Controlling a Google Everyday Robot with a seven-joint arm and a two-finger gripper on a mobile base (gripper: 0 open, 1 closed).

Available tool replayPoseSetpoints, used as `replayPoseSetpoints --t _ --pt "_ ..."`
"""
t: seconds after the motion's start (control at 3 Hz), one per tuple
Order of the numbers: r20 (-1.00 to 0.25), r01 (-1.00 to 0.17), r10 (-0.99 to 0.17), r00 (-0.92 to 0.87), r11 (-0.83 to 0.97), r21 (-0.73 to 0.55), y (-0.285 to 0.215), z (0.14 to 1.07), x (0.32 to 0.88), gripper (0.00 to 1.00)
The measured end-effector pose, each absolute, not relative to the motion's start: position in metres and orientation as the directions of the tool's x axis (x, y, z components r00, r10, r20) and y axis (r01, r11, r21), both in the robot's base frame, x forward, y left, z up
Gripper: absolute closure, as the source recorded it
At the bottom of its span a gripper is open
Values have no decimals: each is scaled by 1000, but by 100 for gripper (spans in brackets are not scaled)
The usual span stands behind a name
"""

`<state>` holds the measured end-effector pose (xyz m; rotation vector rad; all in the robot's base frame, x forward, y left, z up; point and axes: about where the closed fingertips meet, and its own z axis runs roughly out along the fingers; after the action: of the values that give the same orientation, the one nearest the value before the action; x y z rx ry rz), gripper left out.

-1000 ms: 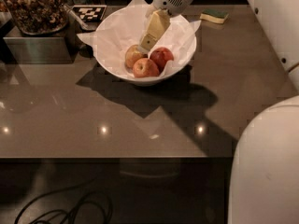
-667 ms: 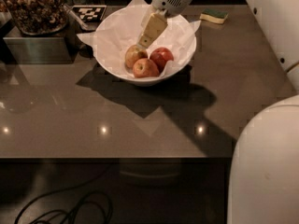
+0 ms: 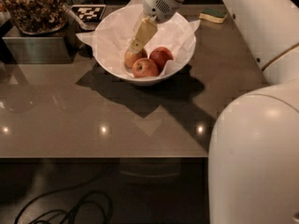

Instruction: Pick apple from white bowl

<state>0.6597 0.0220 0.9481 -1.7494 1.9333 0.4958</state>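
The white bowl (image 3: 180,55), lined with crumpled white paper, stands at the back middle of the dark table. It holds three apples. The apple (image 3: 131,59), pale yellow-green, lies at the left of the group. A deep red apple (image 3: 161,57) is to its right and an orange-red apple (image 3: 145,68) lies in front. My gripper (image 3: 136,47) reaches down into the bowl from the upper right. Its tip is at the top of the pale apple and hides part of it.
A glass container of brown dried pieces (image 3: 32,6) sits on a metal box (image 3: 32,48) at the back left. A black-and-white tag (image 3: 88,12) lies at the back, left of the bowl, and a green sponge (image 3: 212,16) at the back right. My white body (image 3: 254,153) fills the right foreground.
My gripper has moved left and lower inside the bowl, down to the pale apple. The apples and the bowl have not moved.
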Motion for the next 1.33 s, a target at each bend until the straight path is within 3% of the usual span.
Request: replayPoseSetpoints --t 0.33,1.33 --pt "-579 -996 -814 -52 87 -33 42 939 672 28" --pt "-583 -983 -801 -139 183 -17 29 926 706 30"
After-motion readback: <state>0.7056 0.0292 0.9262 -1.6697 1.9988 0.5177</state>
